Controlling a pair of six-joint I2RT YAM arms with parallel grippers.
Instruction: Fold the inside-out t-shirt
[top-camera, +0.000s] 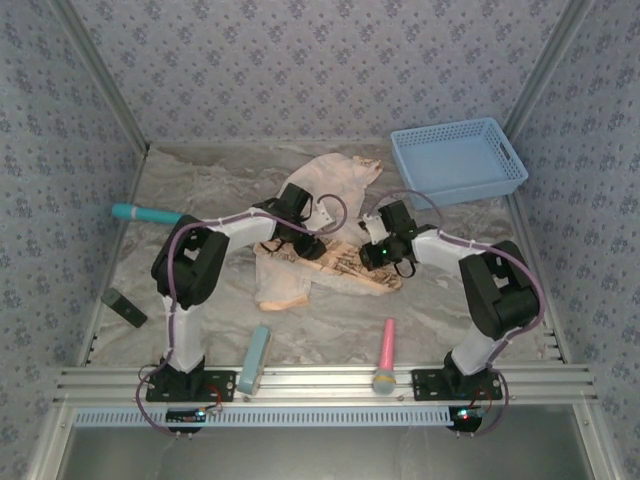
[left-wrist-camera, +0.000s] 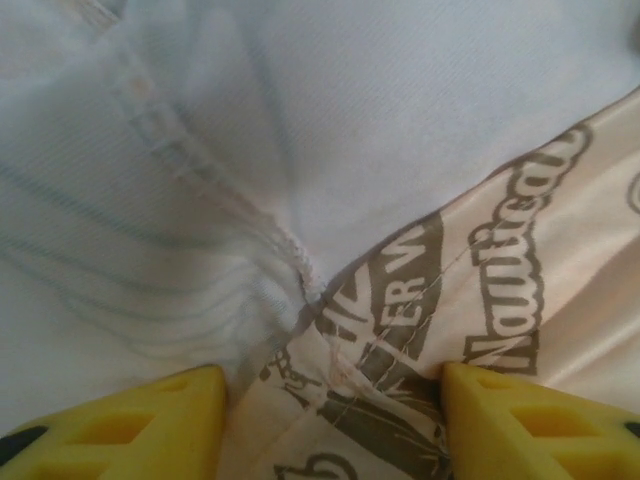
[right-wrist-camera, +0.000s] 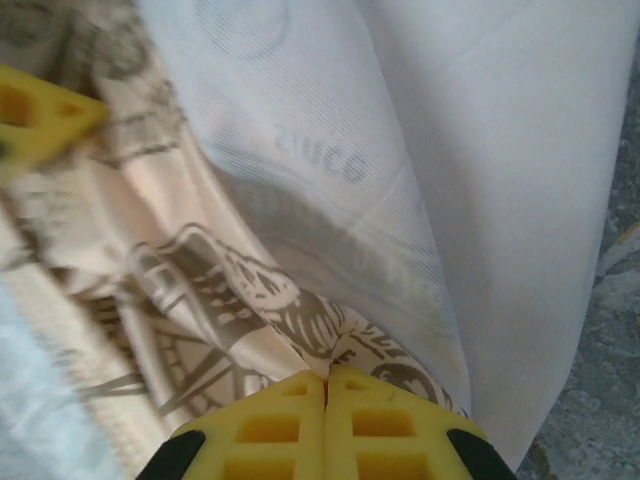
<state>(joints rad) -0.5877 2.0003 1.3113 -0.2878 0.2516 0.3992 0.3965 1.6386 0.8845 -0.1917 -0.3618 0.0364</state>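
On the grey marbled table (top-camera: 190, 200), the soft peach-tan, brown-printed inside-out t-shirt (top-camera: 285, 285) lies bunched mid-table. I judge nothing is folded yet and flattening comes first. My left gripper (left-wrist-camera: 330, 400) straddles a seam with its fingers spread, and my right gripper (right-wrist-camera: 327, 395) pinches a printed ridge with its fingers pressed together.
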